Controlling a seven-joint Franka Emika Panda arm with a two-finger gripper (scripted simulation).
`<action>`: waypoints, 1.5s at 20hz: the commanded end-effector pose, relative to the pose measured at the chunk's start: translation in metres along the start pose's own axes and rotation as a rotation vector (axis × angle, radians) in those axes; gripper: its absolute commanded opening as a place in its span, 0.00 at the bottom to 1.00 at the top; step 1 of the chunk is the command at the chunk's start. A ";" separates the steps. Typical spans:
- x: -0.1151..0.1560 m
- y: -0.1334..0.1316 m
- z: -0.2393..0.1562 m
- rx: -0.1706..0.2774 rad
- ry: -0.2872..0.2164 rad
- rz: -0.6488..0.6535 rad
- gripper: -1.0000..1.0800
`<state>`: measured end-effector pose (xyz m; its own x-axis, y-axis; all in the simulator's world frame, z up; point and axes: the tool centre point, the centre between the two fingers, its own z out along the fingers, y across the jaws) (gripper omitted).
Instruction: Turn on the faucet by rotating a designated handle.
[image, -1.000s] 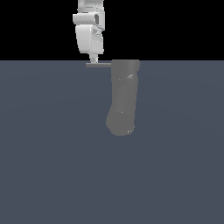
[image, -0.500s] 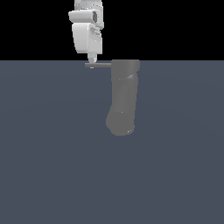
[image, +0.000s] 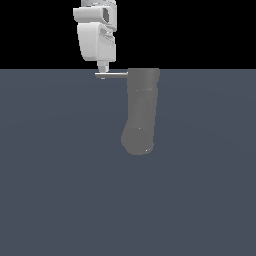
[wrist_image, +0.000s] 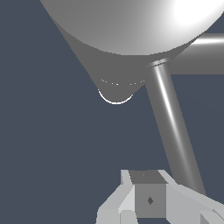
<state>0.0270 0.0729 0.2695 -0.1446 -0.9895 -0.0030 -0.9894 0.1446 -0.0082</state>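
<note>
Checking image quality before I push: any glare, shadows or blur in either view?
Wrist view: strong white glare on the faucet and a bright streak along the handle; edges sharp. Exterior view: flat, even lighting, no cast shadows, end effector and handle slightly soft.

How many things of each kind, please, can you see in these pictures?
Faucet: 1
Handle: 1
Gripper: 1
Total: 3
</note>
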 end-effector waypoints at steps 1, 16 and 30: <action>0.001 0.012 0.000 -0.008 0.003 -0.001 0.00; 0.007 0.044 0.000 -0.002 0.003 -0.001 0.00; 0.045 0.081 -0.001 -0.005 0.003 -0.001 0.00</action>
<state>-0.0524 0.0541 0.2694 -0.1267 -0.9919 -0.0032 -0.9919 0.1268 -0.0090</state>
